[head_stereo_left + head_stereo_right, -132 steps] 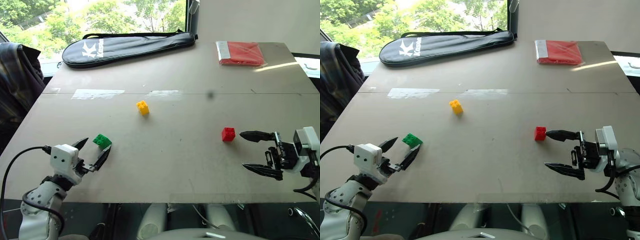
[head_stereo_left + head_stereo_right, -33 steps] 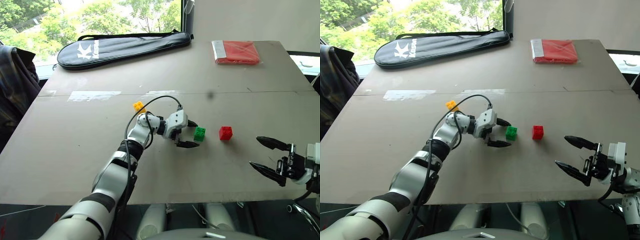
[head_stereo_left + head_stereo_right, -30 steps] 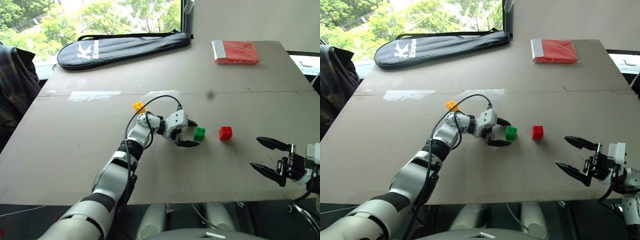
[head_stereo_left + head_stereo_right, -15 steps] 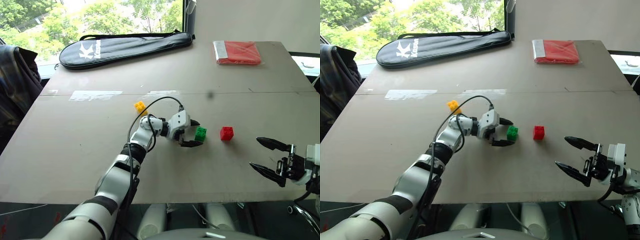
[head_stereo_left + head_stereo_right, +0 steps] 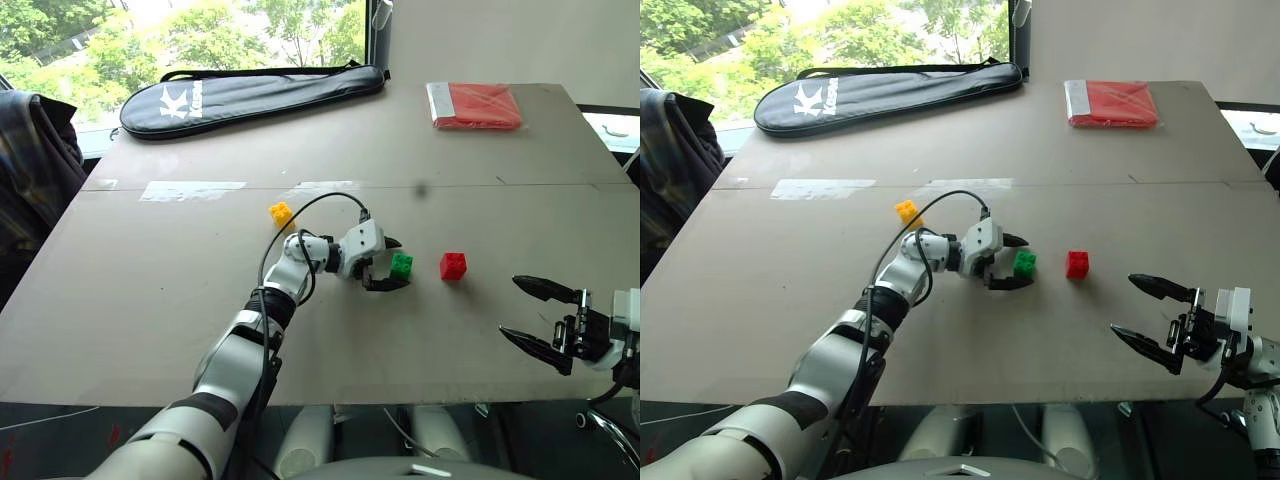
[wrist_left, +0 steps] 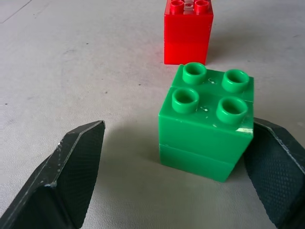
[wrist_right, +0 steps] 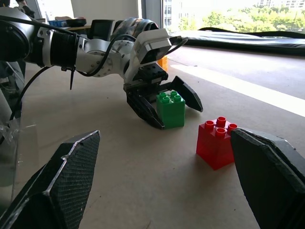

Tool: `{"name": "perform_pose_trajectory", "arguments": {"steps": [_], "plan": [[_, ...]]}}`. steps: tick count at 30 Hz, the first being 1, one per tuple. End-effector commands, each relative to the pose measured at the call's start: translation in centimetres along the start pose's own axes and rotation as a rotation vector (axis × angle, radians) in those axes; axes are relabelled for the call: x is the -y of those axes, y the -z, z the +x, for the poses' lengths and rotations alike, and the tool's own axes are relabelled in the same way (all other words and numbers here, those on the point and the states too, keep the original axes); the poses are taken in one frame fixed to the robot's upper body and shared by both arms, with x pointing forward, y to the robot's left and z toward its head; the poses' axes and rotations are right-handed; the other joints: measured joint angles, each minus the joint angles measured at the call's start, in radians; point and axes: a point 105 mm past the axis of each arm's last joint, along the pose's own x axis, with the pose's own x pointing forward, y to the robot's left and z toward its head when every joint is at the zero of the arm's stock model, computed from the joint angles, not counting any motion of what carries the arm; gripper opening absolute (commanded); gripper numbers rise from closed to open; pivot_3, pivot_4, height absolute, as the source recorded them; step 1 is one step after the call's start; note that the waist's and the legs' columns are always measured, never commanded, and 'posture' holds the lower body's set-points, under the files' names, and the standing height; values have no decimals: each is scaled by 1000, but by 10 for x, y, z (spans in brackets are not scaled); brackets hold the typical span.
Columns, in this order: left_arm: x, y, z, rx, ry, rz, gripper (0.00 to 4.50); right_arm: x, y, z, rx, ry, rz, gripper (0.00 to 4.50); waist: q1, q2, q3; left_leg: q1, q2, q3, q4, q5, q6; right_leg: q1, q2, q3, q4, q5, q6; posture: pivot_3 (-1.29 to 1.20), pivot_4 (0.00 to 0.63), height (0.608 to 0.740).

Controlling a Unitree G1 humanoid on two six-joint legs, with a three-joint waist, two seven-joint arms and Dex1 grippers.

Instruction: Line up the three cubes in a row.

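The green cube [image 5: 401, 264] stands studs up on the table, between the open fingers of my left gripper [image 5: 393, 266]. In the left wrist view one finger [image 6: 274, 162] is close against the green cube [image 6: 205, 124], while the other finger [image 6: 76, 167] stands well apart from it. The red cube [image 5: 453, 265] sits a short gap to its right. The yellow cube [image 5: 281, 213] lies farther back and left, behind the left arm. My right gripper [image 5: 512, 307] hovers open and empty near the front right, pointing toward the red cube [image 7: 217, 142].
A long black racket bag [image 5: 250, 90] lies across the back left. A flat red packet [image 5: 475, 105] sits at the back right. Tape patches [image 5: 195, 188] mark the table's middle seam. A dark jacket [image 5: 30, 160] hangs beyond the table's left edge.
The green cube has been carried from the front left to beside the red cube. Over the last second the left gripper edged slightly right around it. The right gripper stayed still.
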Motion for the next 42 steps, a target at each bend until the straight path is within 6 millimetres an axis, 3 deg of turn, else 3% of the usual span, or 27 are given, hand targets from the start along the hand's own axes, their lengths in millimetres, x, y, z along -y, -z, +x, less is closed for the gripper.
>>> {"name": "perform_pose_trajectory", "arguments": {"steps": [1,9,17,23,26,34,38,42], "plan": [[2,2,7,-9,-21,-8,4413,0,-4,-2,-8,-7,-30,4500,0,0,0,0,0,0,0,0,0,0,0,0,0,0,0,0,150,740],[4,0,6,5,-6,8,4413,0,-5,-2,-12,-13,-33,4500,0,0,0,0,0,0,0,0,0,0,0,0,1,0,0,0,150,740],[2,-40,-13,183,38,80,4413,1,-7,1,-11,-20,-34,4500,-4,0,0,0,1,0,0,0,0,-1,0,0,1,0,0,0,150,740],[-10,-79,-52,272,-18,147,4413,2,-8,6,-7,-39,-29,4500,-5,0,0,0,3,0,0,0,0,-1,0,1,1,0,0,0,150,740],[-19,-87,-79,283,-150,136,4413,6,-14,10,32,-32,-22,4500,-9,0,0,0,4,1,0,0,0,-1,0,2,1,0,0,0,150,740],[-27,-80,-159,324,-652,7,4413,12,-26,16,110,-16,-15,4500,-3,0,0,0,5,1,0,0,-1,-2,0,3,1,0,0,0,150,740],[-23,-52,-186,250,-919,-67,4413,16,-29,18,124,16,-23,4500,1,0,0,0,5,1,-1,0,-1,-2,-1,3,1,0,0,0,150,740],[-14,-22,-198,202,-1153,-163,4413,18,-25,15,113,60,-32,4500,6,0,0,0,5,2,-1,0,-1,-2,-2,3,0,0,0,0,150,740]]}}
